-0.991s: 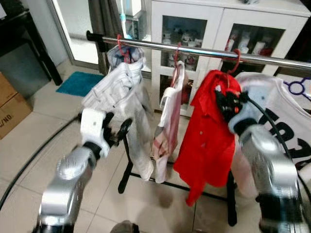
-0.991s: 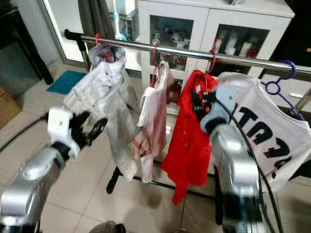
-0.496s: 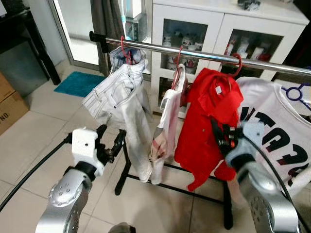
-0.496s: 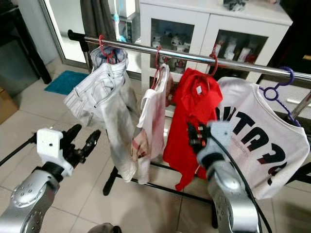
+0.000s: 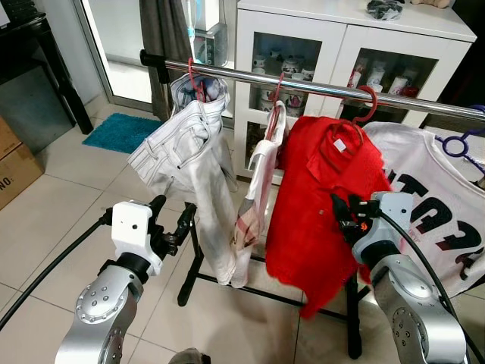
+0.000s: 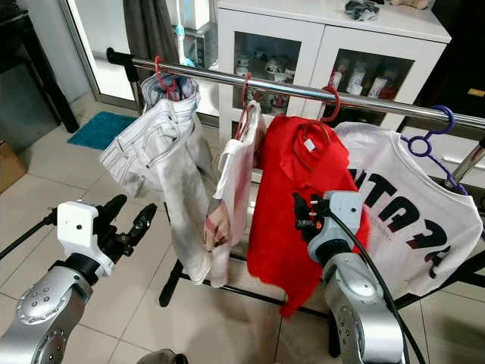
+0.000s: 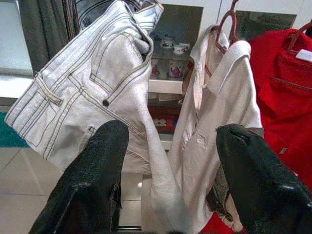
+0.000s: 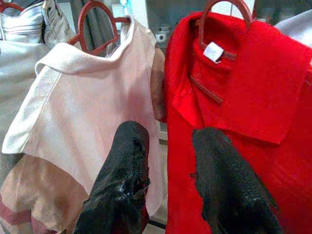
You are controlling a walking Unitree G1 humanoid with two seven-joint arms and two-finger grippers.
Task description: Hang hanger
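Tiled floor (image 5: 45, 220) ran under a steel rail (image 5: 318, 87), with a white cabinet (image 5: 341, 38) on the far side, small ornaments behind its glass doors. You had four garments on the rail: pale jeans (image 5: 189, 152) at the left, a cream shirt (image 5: 261, 174), a red shirt (image 5: 318, 197) on its red hanger (image 5: 367, 102), and a white printed tee (image 5: 447, 212) at the right. Your right gripper (image 6: 303, 212) sat just in front of the red shirt, fingers parted and empty. Your left gripper (image 5: 170, 220) hovered near the jeans, fingers spread wide, holding nothing. By my reading, the hanging was done and you were at the release. Next, you would draw both arms clear without snagging cloth.
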